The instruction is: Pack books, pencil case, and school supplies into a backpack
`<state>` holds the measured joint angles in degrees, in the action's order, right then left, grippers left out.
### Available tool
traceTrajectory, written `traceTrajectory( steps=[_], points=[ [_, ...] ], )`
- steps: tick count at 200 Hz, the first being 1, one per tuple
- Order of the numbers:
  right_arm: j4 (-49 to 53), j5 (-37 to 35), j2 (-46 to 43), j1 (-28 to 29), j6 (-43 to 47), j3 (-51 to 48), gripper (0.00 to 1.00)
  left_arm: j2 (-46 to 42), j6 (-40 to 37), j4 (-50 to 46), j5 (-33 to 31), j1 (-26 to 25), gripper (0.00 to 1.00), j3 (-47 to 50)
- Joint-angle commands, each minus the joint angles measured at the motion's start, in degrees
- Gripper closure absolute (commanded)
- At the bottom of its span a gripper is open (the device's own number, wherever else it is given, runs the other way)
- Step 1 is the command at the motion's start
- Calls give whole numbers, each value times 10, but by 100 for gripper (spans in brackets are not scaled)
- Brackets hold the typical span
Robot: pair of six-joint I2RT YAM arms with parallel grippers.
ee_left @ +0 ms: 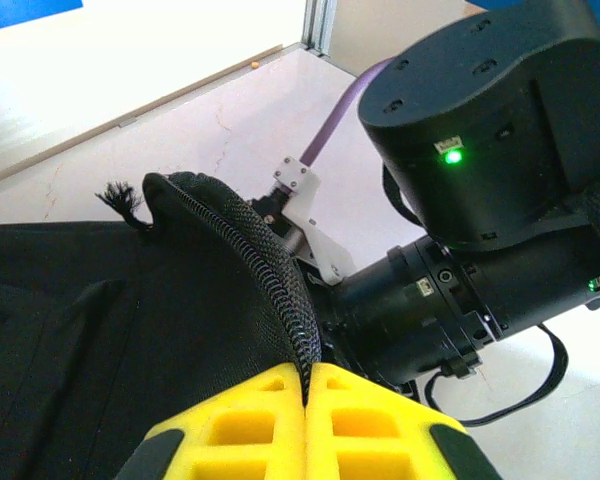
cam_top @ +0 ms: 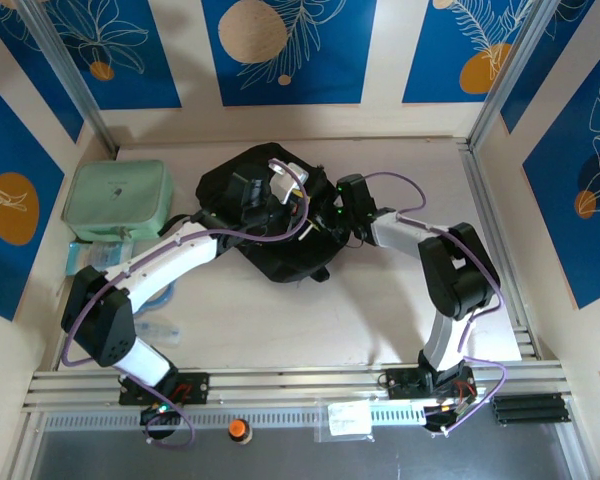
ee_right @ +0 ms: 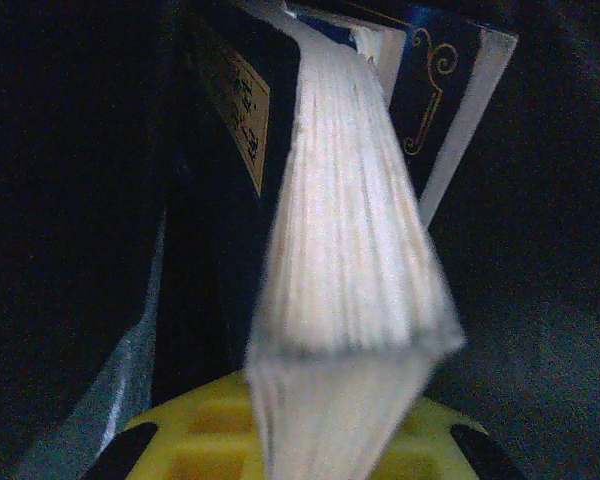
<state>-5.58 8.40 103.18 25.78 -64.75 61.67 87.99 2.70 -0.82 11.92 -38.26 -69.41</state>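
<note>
Book (ee_right: 352, 250) clamped in right gripper (ee_right: 302, 432) inside backpack (ee_left: 90, 330); left gripper (ee_left: 306, 398) pinches zipper rim (ee_left: 268, 268). We risk page snag if rim slips free.

Counting as I stand here: one soft black fabric backpack (cam_top: 218, 188), just the one. One mint-green lidded plastic box (cam_top: 115, 195). Two white-and-black robot arms, the left arm (cam_top: 170, 255) and the right arm (cam_top: 460, 270), so two yellow-fingered end effectors, the left end effector (ee_left: 306, 385) and the right end effector (ee_right: 330, 400). Thin dark blue paperback books (ee_right: 350, 220): two covers show, any more I can't tell. One small orange knob (cam_top: 239, 429). One clear plastic bag (cam_top: 351, 419).
</note>
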Motion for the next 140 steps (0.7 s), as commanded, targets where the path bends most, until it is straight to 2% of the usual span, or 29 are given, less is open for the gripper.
traceTrajectory(
  steps=[1, 22, 42, 67, 84, 111, 140],
  points=[
    [-21, 24, -13, -2, 14, -4, 91, -28, 7, 51, 11, 3, 100, 0],
    [-13, 31, 21, 0, -2, 20, 90, -27, 12, 56, 8, 3, 100, 2],
    [24, 14, 43, 3, -18, 46, 82, -24, 15, 45, 8, 3, 100, -4],
    [66, 4, 37, 0, -23, 50, 65, -19, 17, 30, 17, 3, 100, -12],
    [94, -4, 17, -2, -17, 39, 57, -18, 18, 34, 20, 4, 100, -9],
    [115, -46, -4, 7, -1, 13, 56, -12, 21, 39, 25, 4, 100, -9],
    [105, -35, 31, 11, -8, 21, 62, -9, 25, 44, 28, 4, 100, -7]
  ],
)
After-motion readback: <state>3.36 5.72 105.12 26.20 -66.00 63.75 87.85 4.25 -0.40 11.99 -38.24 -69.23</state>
